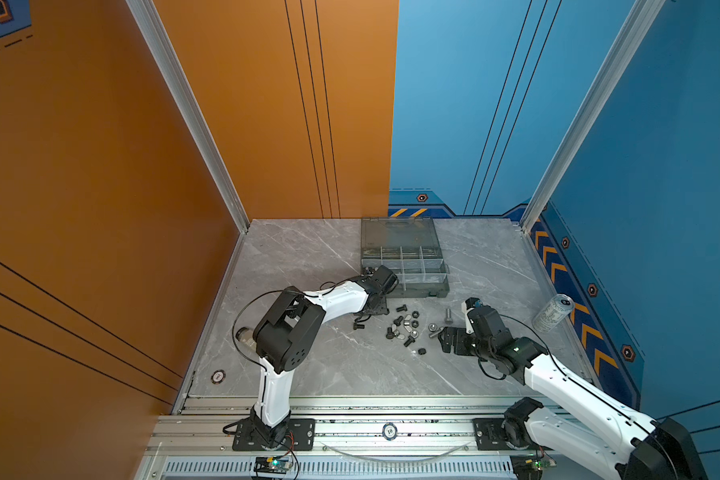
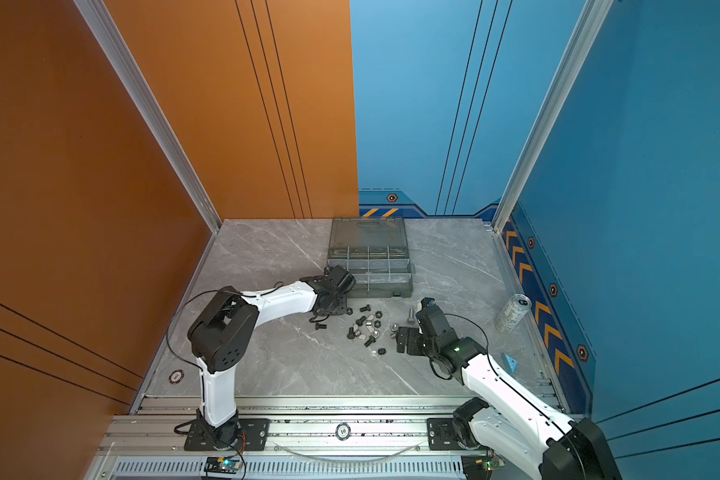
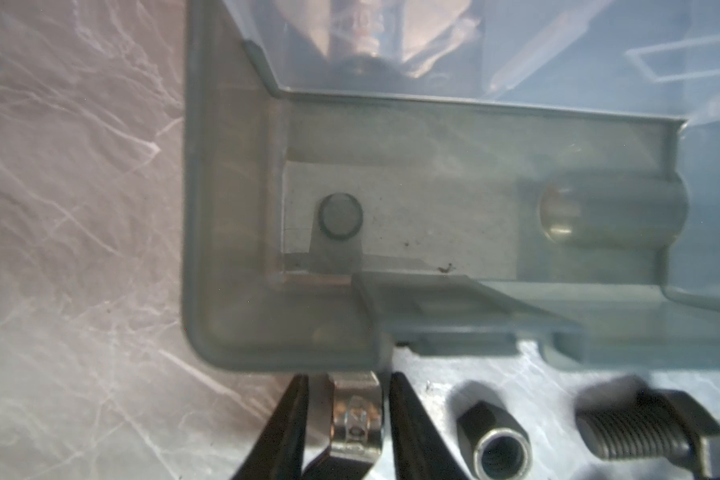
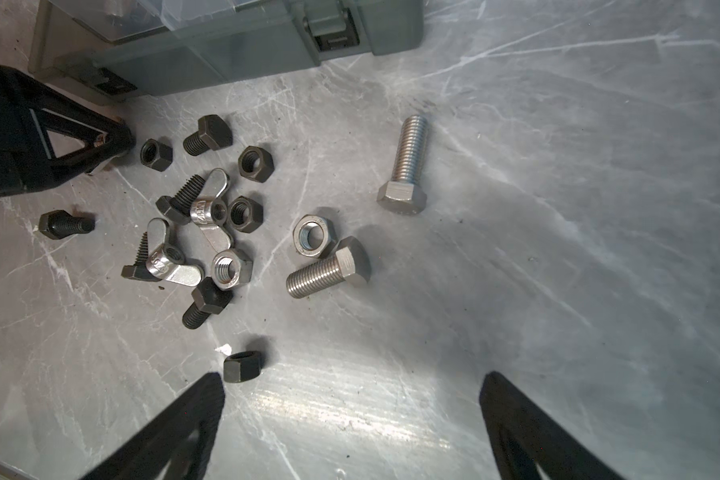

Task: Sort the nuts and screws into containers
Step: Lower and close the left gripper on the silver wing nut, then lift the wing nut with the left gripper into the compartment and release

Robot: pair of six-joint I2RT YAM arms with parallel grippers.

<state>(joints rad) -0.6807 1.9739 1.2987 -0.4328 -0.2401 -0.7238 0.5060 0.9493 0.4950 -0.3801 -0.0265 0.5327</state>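
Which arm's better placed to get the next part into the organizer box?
Left. Left fingers bracket a silver wing nut beside the organizer box corner; right fingers stand open, empty, farther off.

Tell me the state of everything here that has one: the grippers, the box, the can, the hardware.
Organizer box, lid open
Left gripper, closing on a silver wing nut beside the organizer box
Right gripper, open and empty
Screws and nuts, loose on the table
Drink can, standing upright
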